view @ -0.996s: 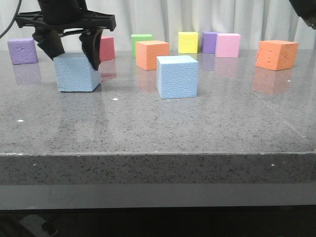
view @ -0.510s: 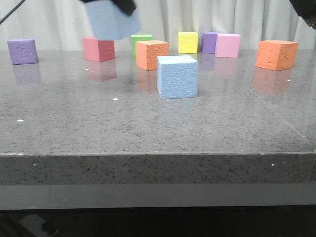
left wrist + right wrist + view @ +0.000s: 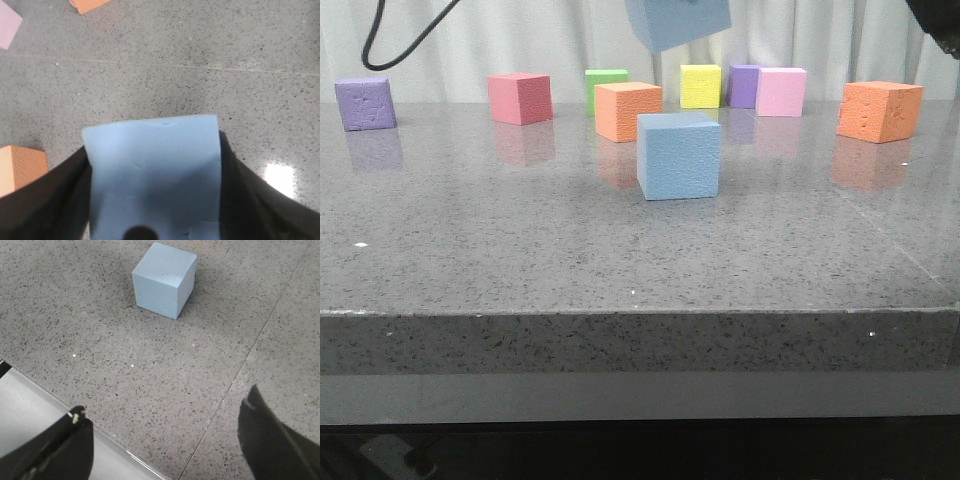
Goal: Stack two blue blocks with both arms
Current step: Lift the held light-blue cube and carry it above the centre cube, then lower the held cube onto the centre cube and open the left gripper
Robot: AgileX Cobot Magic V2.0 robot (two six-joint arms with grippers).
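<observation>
On the speckled grey stone tabletop (image 3: 620, 260), polished enough to mirror the cubes, the front view shows one pale blue block (image 3: 679, 155) with pebbled foam faces resting near the centre. A second blue block (image 3: 677, 20) hangs tilted in the air at twelve o'clock from it, cut off by the frame's upper edge and well clear of it. Behind stand smaller foam cubes: a purple cube (image 3: 365, 103) at far nine o'clock, a pink cube (image 3: 521, 97), an orange cube (image 3: 628, 110) and another orange cube (image 3: 880, 110) at three o'clock.

From the left wrist, the left pincer (image 3: 152, 200) is clamped on the lifted blue block (image 3: 152, 175), its dark fingers (image 3: 45, 200) pressed against two opposite smooth faces.

From the right wrist, the right pincer (image 3: 165, 440) has its black fingers (image 3: 272, 437) spread wide apart, holding nothing, above the tabletop's front edge; the resting blue block (image 3: 164, 279) sits well apart from it.
</observation>
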